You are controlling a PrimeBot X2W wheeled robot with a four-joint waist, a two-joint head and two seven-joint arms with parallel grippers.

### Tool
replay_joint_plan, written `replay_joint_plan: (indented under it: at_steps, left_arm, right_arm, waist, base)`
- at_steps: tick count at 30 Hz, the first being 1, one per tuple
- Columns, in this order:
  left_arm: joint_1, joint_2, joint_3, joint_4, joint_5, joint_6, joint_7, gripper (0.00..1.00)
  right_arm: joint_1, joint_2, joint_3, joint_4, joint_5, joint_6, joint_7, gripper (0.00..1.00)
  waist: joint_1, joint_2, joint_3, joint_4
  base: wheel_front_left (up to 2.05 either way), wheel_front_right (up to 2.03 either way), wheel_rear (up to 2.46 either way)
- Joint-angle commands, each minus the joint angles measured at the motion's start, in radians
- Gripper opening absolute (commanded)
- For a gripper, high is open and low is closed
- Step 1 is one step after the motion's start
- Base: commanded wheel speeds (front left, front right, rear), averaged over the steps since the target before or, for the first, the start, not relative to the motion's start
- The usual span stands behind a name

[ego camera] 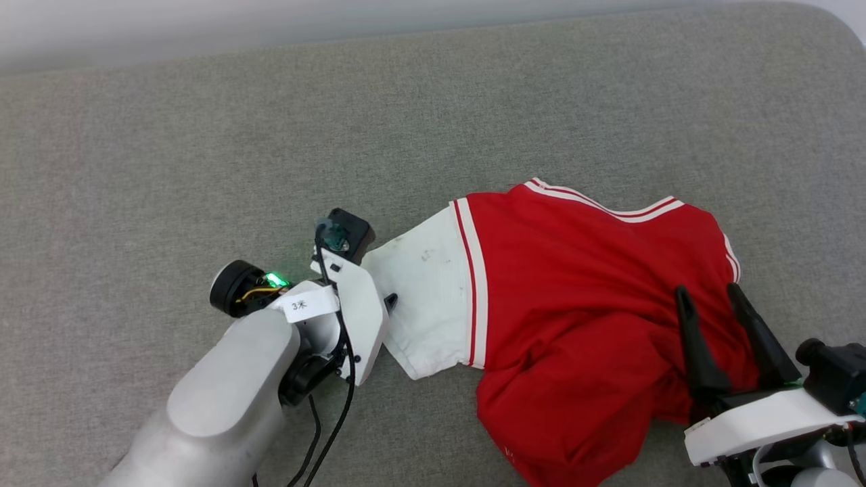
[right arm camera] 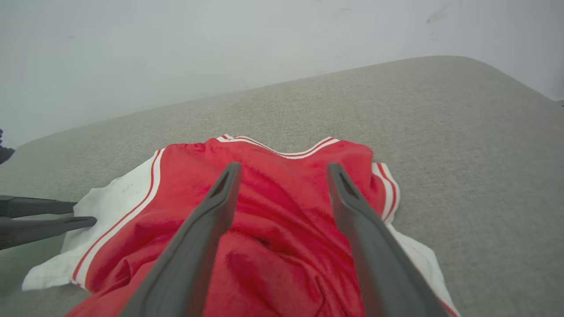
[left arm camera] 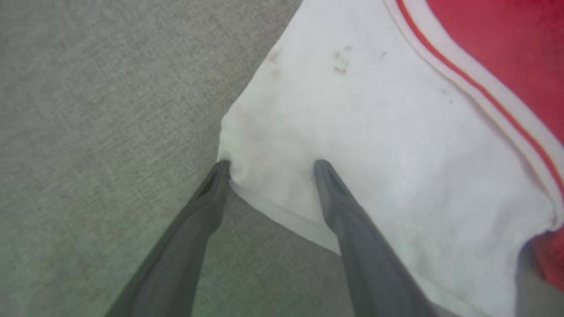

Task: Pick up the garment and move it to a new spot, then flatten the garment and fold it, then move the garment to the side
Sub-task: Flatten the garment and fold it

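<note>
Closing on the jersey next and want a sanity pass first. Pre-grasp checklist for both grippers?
1. left gripper open: ok.
2. left gripper straddles the corner of the white sleeve, cloth between the tips: ok.
3. right gripper open: ok.
4. right gripper over the red body of the garment: ok; whether it touches the cloth: cannot tell.
5. garment lying flat: not ok, the near end is rumpled and bunched.

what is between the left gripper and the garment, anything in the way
Nothing visible: the left gripper, jaws open, straddles a white sleeve corner of the garment, fingertips touching the fabric.
</note>
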Motion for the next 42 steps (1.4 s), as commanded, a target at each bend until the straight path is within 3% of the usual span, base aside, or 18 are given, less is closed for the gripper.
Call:
replay_joint_plan:
  at_steps: [1, 2, 3, 12, 24, 28, 34, 35, 36, 37, 42]
  left_arm:
    - [0.022, -0.004, -0.043, 0.037, 0.012, -0.020, 0.036, 0.47]
    - [0.020, -0.006, -0.059, 0.045, 0.019, -0.030, 0.050, 0.31]
    - [0.016, -0.004, -0.072, 0.051, 0.027, -0.034, 0.059, 0.00]
    - [0.021, 0.034, -0.005, 0.014, 0.041, 0.024, -0.109, 0.00]
    - [0.257, 0.176, 0.143, -0.170, -0.047, 0.167, -0.194, 0.00]
    - [0.359, 0.180, 0.180, -0.199, -0.094, 0.212, -0.218, 0.00]
    - [0.436, 0.139, 0.193, -0.197, -0.128, 0.218, -0.292, 0.00]
    - [0.439, 0.131, 0.195, -0.195, -0.129, 0.221, -0.308, 0.04]
    - [0.443, 0.123, 0.199, -0.195, -0.130, 0.224, -0.325, 0.81]
    - [0.445, 0.116, 0.202, -0.196, -0.124, 0.227, -0.347, 1.00]
    - [0.440, 0.102, 0.222, -0.207, -0.093, 0.243, -0.460, 1.00]
  right_arm:
    - [-0.012, 0.004, 0.001, 0.011, 0.010, -0.001, -0.008, 1.00]
    - [-0.015, 0.004, 0.000, 0.015, 0.014, -0.001, -0.010, 1.00]
    - [-0.019, 0.004, -0.001, 0.017, 0.016, -0.001, -0.012, 1.00]
    - [-0.012, 0.004, -0.043, 0.036, 0.021, -0.001, -0.004, 1.00]
    - [0.039, 0.004, -0.148, 0.007, 0.017, -0.001, 0.041, 1.00]
    - [0.048, 0.004, -0.178, 0.001, 0.019, -0.001, 0.058, 1.00]
    - [0.061, 0.004, -0.222, -0.005, 0.024, -0.001, 0.090, 1.00]
    - [0.062, 0.004, -0.228, -0.006, 0.026, -0.001, 0.097, 1.00]
    - [0.063, 0.003, -0.236, -0.005, 0.024, -0.001, 0.107, 1.00]
    - [0.064, 0.004, -0.243, -0.003, 0.026, -0.001, 0.116, 1.00]
    - [0.053, -0.014, -0.273, 0.015, 0.044, -0.001, 0.163, 1.00]
  waist:
    - [-0.0001, 0.0000, 0.004, -0.005]
    - [-0.0001, 0.0000, 0.004, -0.006]
    - [-0.0001, 0.0000, 0.003, -0.005]
    - [-0.0001, 0.0000, -0.042, 0.020]
    - [-0.0001, 0.0000, -0.114, 0.105]
    - [-0.0001, 0.0000, -0.128, 0.118]
    - [-0.0001, 0.0000, -0.149, 0.131]
    - [-0.0001, 0.0000, -0.153, 0.133]
    - [-0.0001, 0.0000, -0.159, 0.134]
    - [-0.0001, 0.0000, -0.164, 0.135]
    - [-0.0001, 0.0000, -0.176, 0.136]
  base:
    - [0.00, 0.00, 0.00]
    - [0.00, 0.00, 0.00]
    - [0.00, 0.00, 0.00]
    - [0.00, 0.00, 0.00]
    - [0.00, 0.00, 0.00]
    - [0.00, 0.00, 0.00]
    - [0.00, 0.00, 0.00]
    - [0.00, 0.00, 0.00]
    - [0.00, 0.00, 0.00]
    - [0.00, 0.00, 0.00]
    - [0.00, 0.00, 0.00]
